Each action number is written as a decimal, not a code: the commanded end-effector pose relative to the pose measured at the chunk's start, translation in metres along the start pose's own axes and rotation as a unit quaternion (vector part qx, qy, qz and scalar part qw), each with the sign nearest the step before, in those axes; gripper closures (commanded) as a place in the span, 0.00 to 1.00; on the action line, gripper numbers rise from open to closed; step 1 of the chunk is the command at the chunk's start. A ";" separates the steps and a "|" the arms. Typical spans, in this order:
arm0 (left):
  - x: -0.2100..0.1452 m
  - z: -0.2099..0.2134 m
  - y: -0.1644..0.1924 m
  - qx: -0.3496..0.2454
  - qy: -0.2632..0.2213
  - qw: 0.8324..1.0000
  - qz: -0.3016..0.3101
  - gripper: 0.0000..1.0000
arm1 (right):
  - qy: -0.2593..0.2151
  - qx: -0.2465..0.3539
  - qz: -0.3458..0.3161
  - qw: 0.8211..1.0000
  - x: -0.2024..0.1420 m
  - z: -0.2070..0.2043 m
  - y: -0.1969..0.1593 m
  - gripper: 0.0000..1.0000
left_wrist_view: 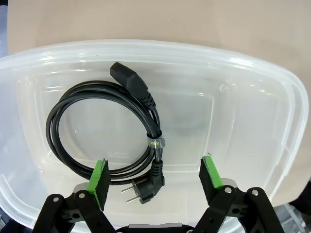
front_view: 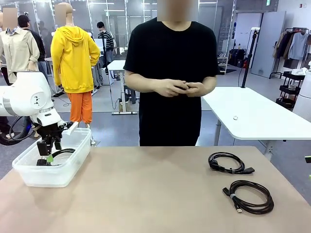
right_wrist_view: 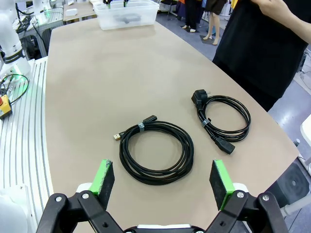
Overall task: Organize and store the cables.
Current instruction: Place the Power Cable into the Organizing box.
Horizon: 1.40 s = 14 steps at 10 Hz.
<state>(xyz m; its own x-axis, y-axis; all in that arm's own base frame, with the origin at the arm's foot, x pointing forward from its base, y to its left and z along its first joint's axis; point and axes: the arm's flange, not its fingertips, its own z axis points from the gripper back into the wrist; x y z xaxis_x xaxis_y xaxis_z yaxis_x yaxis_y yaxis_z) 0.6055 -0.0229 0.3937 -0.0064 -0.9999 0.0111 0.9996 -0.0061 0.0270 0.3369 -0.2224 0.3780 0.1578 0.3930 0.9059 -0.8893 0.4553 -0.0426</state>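
So, one cable (left_wrist_view: 154, 131) was found lying flat on the floor of the clear bin (front_view: 29, 177), which was parked at the far left corner of the tabletop. The left gripper (left_wrist_view: 155, 175) was seen inside the bin right above that coil, fingers spread wide and nothing pinched between them. Thing is, one green pad (left_wrist_view: 98, 177) looked to be sitting just over the loop, beside the pronged plug. If the arm were pulled up carelessly, the loop could probably be hooked and the cord dragged back out, or the light bin nudged along the table.

Two more coils were lying toward the right edge, well apart from the bin: the power cord (right_wrist_view: 206, 122) farther in, the thinner USB-style cable (right_wrist_view: 141, 126) closer to the near right corner. The right gripper (right_wrist_view: 162, 180) was held out at the right edge, to the side of the coils, jaws wide and empty.

Bigger worries there, honestly. Both coils were lying flat, so the tabletop might get scraped by the pads. Or only a strand or two might get caught, and the coil left dangling with plugs swinging into the bin's rim. The whole tabletop would have to be crossed too, so a bump with the left arm couldn't be ruled out if the bin weren't vacated first. The person's hands (front_view: 182, 88) were clasped at the far edge, out of reach.
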 end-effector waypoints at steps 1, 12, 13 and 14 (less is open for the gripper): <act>-0.001 0.000 0.002 0.001 0.001 1.000 0.000 0.07 | -0.001 -0.004 0.000 1.000 0.001 0.001 -0.001 0.00; -0.075 0.117 -0.177 0.099 -0.304 0.922 0.216 0.07 | -0.001 -0.004 0.000 1.000 0.001 0.001 -0.001 0.00; -0.087 0.102 -0.200 0.138 -0.323 0.918 0.183 0.07 | -0.001 -0.004 0.000 1.000 0.001 0.001 -0.001 0.00; -0.100 0.085 -0.213 0.156 -0.332 0.915 0.169 0.07 | -0.001 -0.004 0.000 1.000 0.001 0.001 -0.001 0.00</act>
<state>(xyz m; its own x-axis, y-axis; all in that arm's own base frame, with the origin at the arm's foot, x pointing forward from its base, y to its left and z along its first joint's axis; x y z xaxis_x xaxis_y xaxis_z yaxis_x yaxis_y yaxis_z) 0.4042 0.0785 0.4911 0.2850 -0.7128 0.6409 0.8876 0.4486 0.1042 0.3370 -0.2223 0.3779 0.1581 0.3932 0.9058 -0.8895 0.4550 -0.0423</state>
